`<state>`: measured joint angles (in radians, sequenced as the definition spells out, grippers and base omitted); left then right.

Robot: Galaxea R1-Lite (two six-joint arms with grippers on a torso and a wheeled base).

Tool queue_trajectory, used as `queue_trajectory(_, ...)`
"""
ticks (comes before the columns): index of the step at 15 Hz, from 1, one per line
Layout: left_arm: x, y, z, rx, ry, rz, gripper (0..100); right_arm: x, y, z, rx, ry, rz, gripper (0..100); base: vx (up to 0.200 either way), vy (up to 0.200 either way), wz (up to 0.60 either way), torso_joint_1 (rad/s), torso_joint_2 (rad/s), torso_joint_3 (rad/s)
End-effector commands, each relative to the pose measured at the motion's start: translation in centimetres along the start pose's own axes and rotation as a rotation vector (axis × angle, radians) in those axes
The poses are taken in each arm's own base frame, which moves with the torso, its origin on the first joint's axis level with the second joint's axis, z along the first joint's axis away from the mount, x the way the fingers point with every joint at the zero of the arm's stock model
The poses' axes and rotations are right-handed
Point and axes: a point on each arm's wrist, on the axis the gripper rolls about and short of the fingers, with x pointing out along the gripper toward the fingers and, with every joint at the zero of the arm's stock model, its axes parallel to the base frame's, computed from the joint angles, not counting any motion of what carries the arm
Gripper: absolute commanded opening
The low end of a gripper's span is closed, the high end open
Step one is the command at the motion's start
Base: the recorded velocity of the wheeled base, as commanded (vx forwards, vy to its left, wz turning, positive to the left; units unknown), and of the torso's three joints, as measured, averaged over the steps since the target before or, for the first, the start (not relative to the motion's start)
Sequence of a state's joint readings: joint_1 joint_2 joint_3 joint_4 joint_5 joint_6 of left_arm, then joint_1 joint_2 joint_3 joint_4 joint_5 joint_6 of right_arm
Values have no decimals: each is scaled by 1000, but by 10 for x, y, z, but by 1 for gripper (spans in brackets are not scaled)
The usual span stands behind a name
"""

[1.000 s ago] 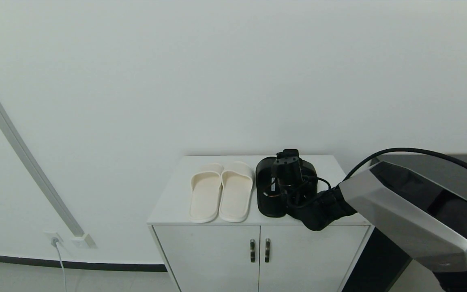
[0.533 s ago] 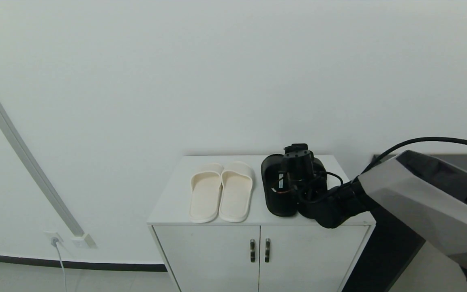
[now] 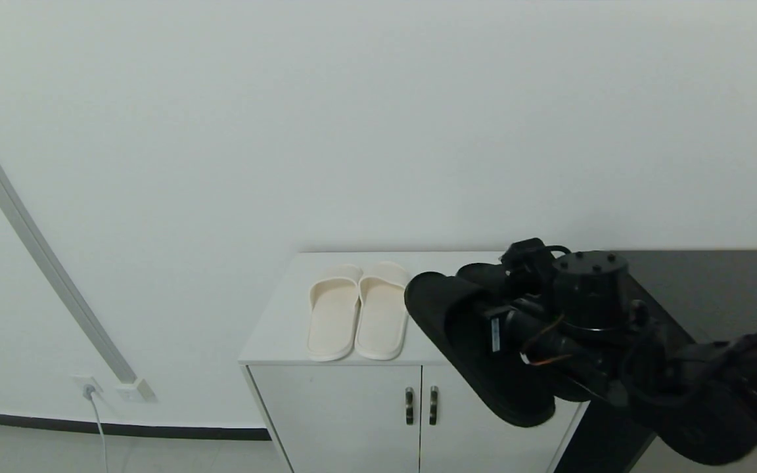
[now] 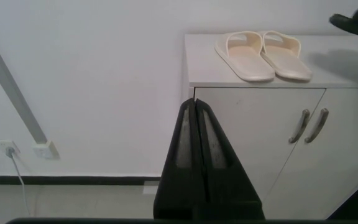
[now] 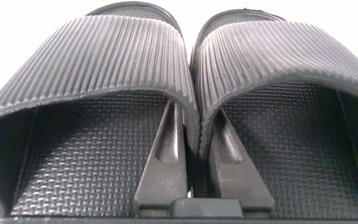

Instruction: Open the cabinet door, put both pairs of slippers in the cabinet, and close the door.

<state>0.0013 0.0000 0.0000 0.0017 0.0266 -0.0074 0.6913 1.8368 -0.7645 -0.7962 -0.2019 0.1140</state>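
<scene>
The right arm comes in from the right side. Its right gripper (image 3: 493, 325) is up in the air in front of the right front corner of the cabinet (image 3: 273, 328). It holds the black slippers (image 3: 477, 355) off the top, tilted, hanging down in front of the right door (image 3: 483, 433). The right wrist view looks inside the slippers, which the head view cannot do. One finger (image 5: 163, 162) sits in each slipper, and the two squeeze the inner walls together. The straps have ridges and the insides are bumpy. In the left wrist view the left gripper (image 4: 195, 112) points at the cabinet's left front corner, apart from it, with its fingers pressed together and holding nothing. The white slippers (image 3: 359, 312) lie side by side on the cabinet top, by the middle of the front edge. Both doors are closed.
</scene>
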Motion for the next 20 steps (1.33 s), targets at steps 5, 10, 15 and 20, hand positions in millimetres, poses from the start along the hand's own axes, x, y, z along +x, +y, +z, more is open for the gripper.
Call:
queue_trajectory(5,0,0,0,0,0,-2,0,-69,0,2,-20,-17,226,0,0,0,0,0,0,0)
queue_trajectory(10,0,0,0,1,0,-3,0,-68,4,-1,-28,-4,241,0,0,0,0,0,0,0)
queue_trajectory(15,0,0,0,1,0,-3,0,-69,3,-3,-41,1,240,0,-200,0,0,1,2,2)
queue_trajectory(20,0,0,0,3,0,-2,0,-69,2,-4,-41,1,231,0,-40,0,0,-2,0,0)
